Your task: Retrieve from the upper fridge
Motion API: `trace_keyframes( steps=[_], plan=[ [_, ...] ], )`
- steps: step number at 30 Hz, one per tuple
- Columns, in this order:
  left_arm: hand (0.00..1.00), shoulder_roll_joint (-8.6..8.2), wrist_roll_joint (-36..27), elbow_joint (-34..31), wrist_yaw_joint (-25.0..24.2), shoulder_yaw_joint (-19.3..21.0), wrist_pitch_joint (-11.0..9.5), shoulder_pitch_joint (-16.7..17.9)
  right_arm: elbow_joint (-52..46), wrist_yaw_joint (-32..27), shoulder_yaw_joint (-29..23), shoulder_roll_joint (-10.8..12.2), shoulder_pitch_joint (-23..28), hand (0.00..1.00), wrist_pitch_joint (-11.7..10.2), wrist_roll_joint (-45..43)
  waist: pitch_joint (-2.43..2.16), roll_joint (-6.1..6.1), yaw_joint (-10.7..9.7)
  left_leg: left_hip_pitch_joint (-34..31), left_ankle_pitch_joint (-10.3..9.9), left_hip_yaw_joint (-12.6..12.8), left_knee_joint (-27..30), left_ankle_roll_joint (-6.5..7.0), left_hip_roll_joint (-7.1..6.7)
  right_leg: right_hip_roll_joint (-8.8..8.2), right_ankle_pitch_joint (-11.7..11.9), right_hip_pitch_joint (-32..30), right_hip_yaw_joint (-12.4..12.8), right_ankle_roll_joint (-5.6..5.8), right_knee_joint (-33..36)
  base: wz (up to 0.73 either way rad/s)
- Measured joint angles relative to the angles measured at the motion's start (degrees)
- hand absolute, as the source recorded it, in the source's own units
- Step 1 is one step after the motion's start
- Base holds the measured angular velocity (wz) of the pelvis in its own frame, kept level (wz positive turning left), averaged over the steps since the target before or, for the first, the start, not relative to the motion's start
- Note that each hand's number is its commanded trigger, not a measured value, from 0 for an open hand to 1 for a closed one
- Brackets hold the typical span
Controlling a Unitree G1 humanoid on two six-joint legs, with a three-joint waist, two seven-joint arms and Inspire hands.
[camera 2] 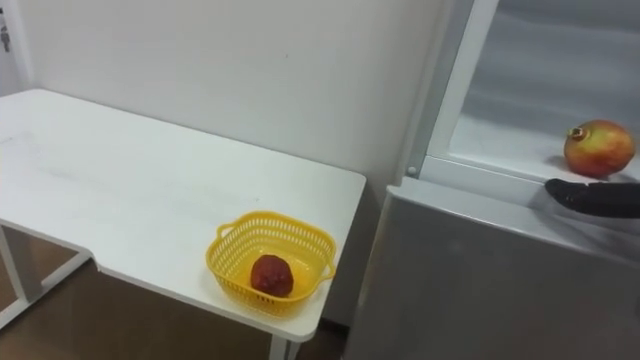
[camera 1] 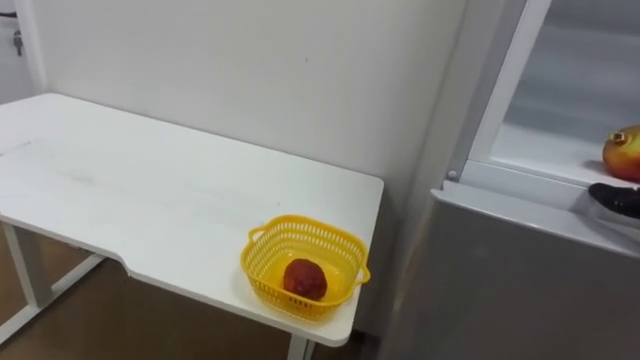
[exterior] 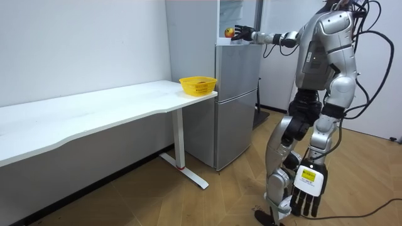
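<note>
A red-yellow pomegranate (camera 2: 598, 148) lies on the white shelf of the open upper fridge compartment (camera 2: 520, 140). My right hand (camera 2: 592, 198) comes in from the right, open, its dark fingers stretched out just below and in front of the fruit, apart from it. In the room view this hand (exterior: 242, 32) is at the fridge top beside the pomegranate (exterior: 229, 31). My left hand (exterior: 306, 188) hangs open by my leg. A yellow basket (camera 2: 255, 298) with a dark red fruit (camera 2: 270, 275) in it stands on the table corner nearest the fridge.
The grey fridge (exterior: 235, 107) stands against the wall, its lower door (camera 2: 470, 290) closed. The long white table (camera 2: 130, 180) adjoins it on my left. I stand on the wooden floor facing the fridge.
</note>
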Motion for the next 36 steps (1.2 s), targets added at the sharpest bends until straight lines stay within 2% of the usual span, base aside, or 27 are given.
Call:
trace_keyframes(
  steps=[2, 4, 6, 10, 18, 20, 22, 25, 31, 36],
  plan=[
    [0.0, 0.39, -0.04, -0.45, -0.01, -0.02, -0.41, -0.02, 2.02, -0.5, 1.58, 0.0, -1.7, 0.0, -0.04, 0.03, 0.33, -0.42, 0.04, -0.31, 0.2, 0.01, 0.07, -0.25, 0.21, 0.07, -0.03, -0.46, 0.13, -0.26, 0.06, 0.0],
    [0.0, 1.55, -0.06, -1.59, -0.02, -0.05, -1.55, -0.09, 3.88, -1.66, 2.67, 0.01, -2.36, 0.0, -0.16, 0.02, 0.59, -1.06, 0.68, -1.04, 0.09, 0.02, 0.93, -0.54, 0.67, 0.29, -0.1, -0.91, 0.2, -0.45, -0.11, 0.0],
    [0.0, 2.3, -0.43, -2.0, 0.09, -0.09, -2.48, -0.44, 4.62, -2.96, 3.18, 0.02, -2.6, 0.0, -0.61, 0.28, 0.67, -1.41, 1.48, -1.69, 0.35, -0.07, 0.95, -0.94, 0.86, 0.41, -0.13, -1.93, 0.18, -0.5, 0.12, -0.03],
    [0.0, 2.62, -0.6, -2.02, 1.28, -1.26, -2.54, -1.04, 6.62, -6.21, 6.01, 0.02, -4.9, 0.0, -1.73, 2.71, 0.85, -1.76, 2.54, -3.8, 1.11, 0.13, 1.09, -1.57, 1.28, 0.31, 0.01, -4.5, 0.21, -1.36, 1.92, -0.05],
    [0.0, 2.82, -0.6, -2.02, 2.54, -2.35, -2.41, -2.31, 9.44, -10.52, 6.98, 0.01, -7.67, 0.0, -2.55, 4.14, 1.32, -2.01, 4.36, -8.02, 1.87, -0.1, 2.89, -2.73, 2.02, 0.82, 0.41, -8.61, -0.11, -2.51, 3.54, 0.0],
    [0.0, 3.0, -0.62, -2.4, 2.98, -2.36, -2.62, -2.55, 9.54, -11.84, 7.97, 0.0, -7.69, 0.0, -2.99, 4.92, 1.34, -2.03, 4.97, -8.31, 1.98, -0.04, 2.89, -2.91, 2.11, 0.82, 0.41, -9.23, -0.12, -2.64, 3.76, 0.0],
    [0.0, 3.06, -0.67, -2.54, 3.85, -2.7, -3.19, -3.21, 9.55, -13.31, 8.43, -0.02, -7.69, 0.0, -4.66, 6.42, 1.35, -2.05, 5.46, -9.29, 2.39, 0.04, 2.89, -2.99, 2.27, 0.85, 0.59, -9.96, -0.22, -3.1, 3.8, -0.02],
    [0.0, 3.28, -0.71, -2.97, 4.25, -3.56, -3.78, -4.22, 9.57, -14.44, 9.22, -0.02, -7.69, 0.0, -6.19, 7.24, 1.38, -2.01, 5.83, -10.21, 2.67, 0.24, 3.01, -3.04, 2.49, 0.98, 1.2, -10.82, -0.34, -3.19, 3.68, -0.05],
    [0.0, 4.17, -3.73, -3.04, 5.28, -5.64, -4.63, -5.16, 9.95, -15.54, 11.08, -0.02, -7.69, 0.0, -8.8, 9.02, 1.41, -1.98, 5.88, -11.03, 2.88, 0.27, 2.96, -3.23, 2.63, 1.11, 1.35, -11.73, -0.27, -3.35, 3.71, 0.0],
    [0.0, 4.83, -5.27, -1.94, 5.27, -7.56, -4.65, -6.15, 11.16, -15.52, 13.04, -0.1, -8.33, 0.0, -10.02, 10.56, 1.43, -1.96, 5.9, -11.01, 3.05, 0.24, 2.72, -3.35, 2.7, 1.15, 1.38, -11.79, -0.28, -3.41, 3.71, 0.0]
  ],
)
